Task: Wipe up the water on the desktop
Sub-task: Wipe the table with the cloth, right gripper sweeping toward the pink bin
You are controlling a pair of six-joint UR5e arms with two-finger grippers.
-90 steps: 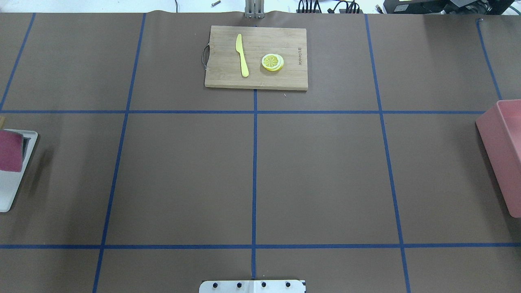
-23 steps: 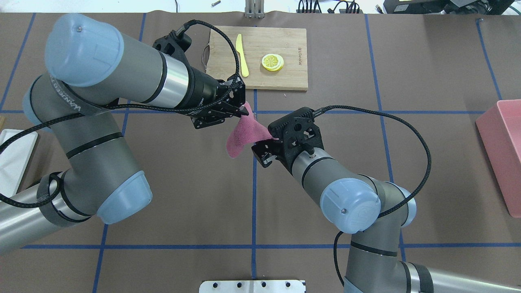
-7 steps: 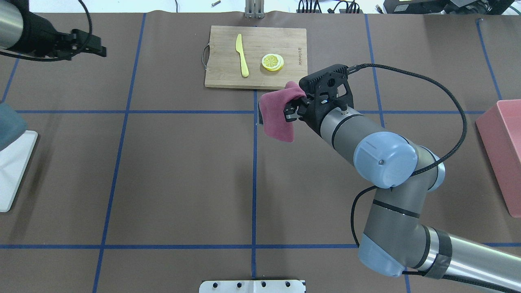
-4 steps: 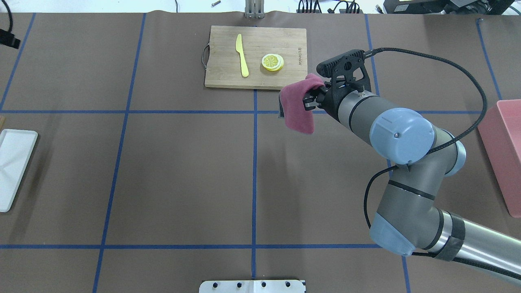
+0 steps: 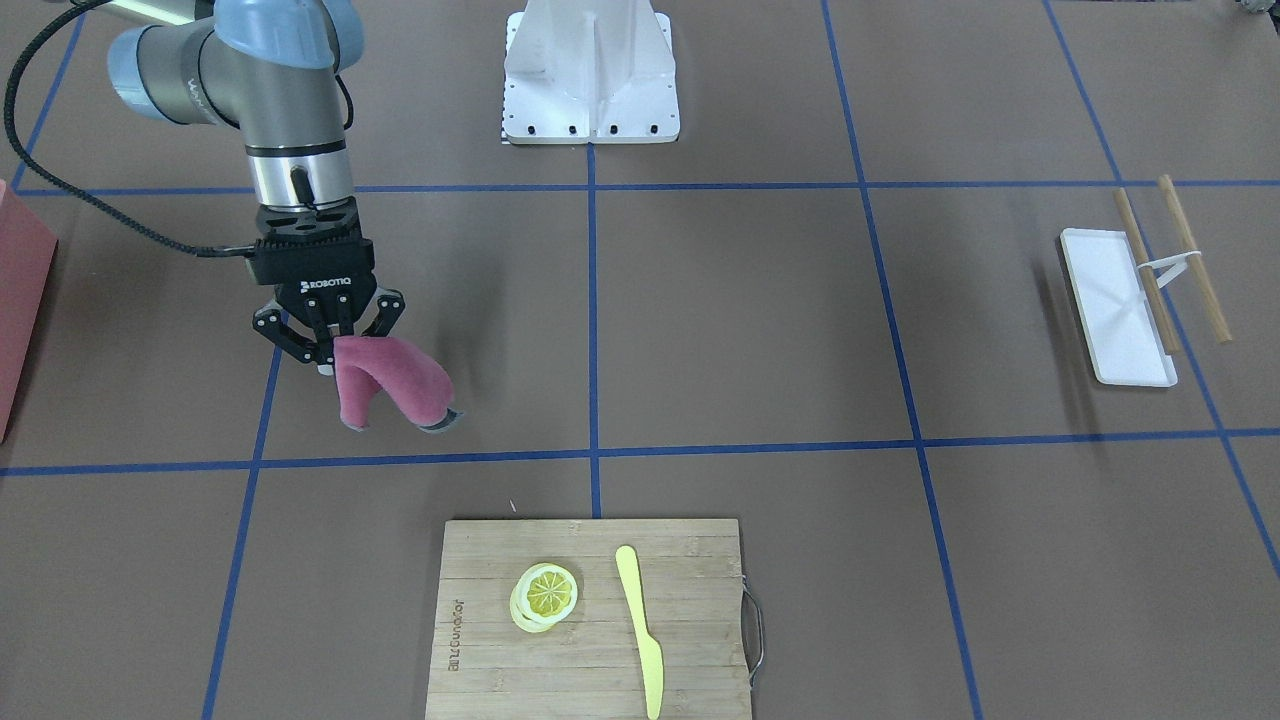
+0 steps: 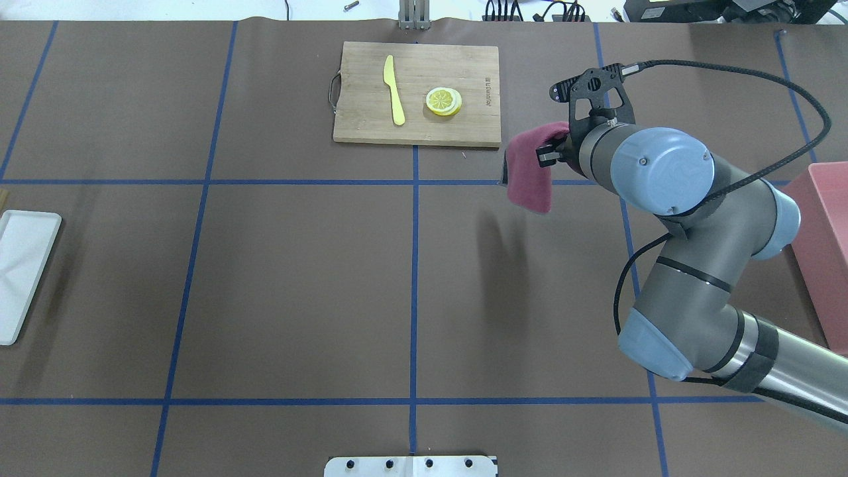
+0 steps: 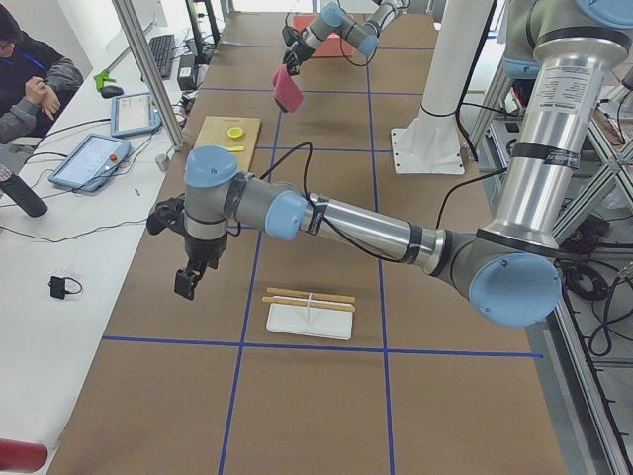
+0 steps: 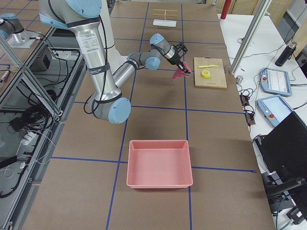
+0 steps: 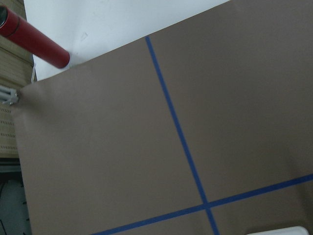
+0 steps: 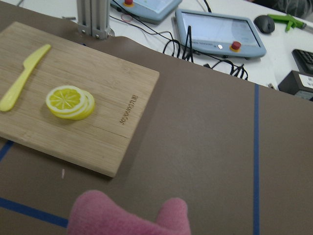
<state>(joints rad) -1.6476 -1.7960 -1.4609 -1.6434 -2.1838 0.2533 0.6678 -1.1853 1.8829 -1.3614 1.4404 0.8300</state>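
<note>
The desktop (image 6: 298, 278) is a matte brown surface gridded with blue tape. I can make out no water on it in any view. My right gripper (image 6: 553, 147) is shut on a dark pink cloth (image 6: 530, 171), which hangs folded from the fingers just right of the cutting board's near right corner. The front view shows the same gripper (image 5: 330, 352) pointing down with the cloth (image 5: 395, 390) drooping over the desktop (image 5: 750, 330). The cloth's edge (image 10: 127, 215) fills the bottom of the right wrist view. My left gripper (image 7: 186, 284) shows only in the exterior left view, and it is open.
A bamboo cutting board (image 6: 416, 93) with a yellow knife (image 6: 394, 89) and lemon slices (image 6: 444, 101) lies at the far centre. A white tray (image 6: 23, 271) sits at the left edge and a pink bin (image 6: 821, 245) at the right. A person (image 7: 30, 84) sits beside the table.
My right gripper has carried the cloth to the right, from near the centre line towards the right grid line. The left arm has left the overhead view.
</note>
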